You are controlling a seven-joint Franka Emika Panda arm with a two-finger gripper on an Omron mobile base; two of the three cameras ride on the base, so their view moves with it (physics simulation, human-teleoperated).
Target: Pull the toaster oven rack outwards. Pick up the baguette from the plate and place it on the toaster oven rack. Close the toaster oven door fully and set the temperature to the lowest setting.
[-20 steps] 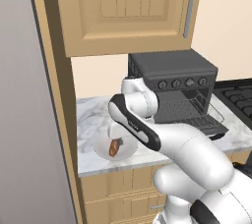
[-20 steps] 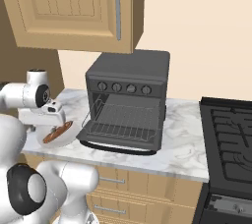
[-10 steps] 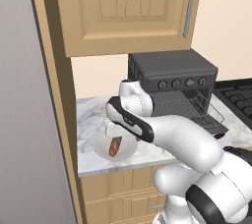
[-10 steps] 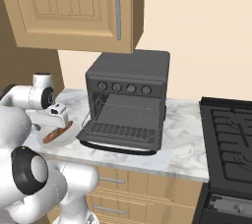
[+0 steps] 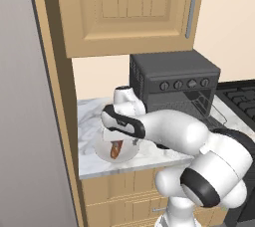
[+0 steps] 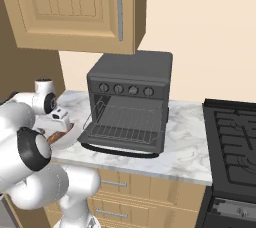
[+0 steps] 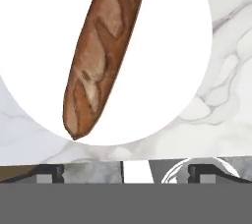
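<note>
The arm has swung lower over the plate (image 5: 106,152) since a moment ago, so the grab comes next. The gripper (image 7: 126,171) hangs wide apart above the baguette (image 7: 102,56) (holding nothing), which lies on the plate beside the toaster oven (image 6: 131,91), whose rack (image 6: 127,122) is pulled out.

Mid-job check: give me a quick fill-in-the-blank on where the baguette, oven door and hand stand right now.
1. The baguette lies on the ____.
2. The toaster oven door is ____.
3. The toaster oven rack carries ____ food.
4. The hand above the plate has its jaws ____.

Missing words: plate; open; no; open
</note>
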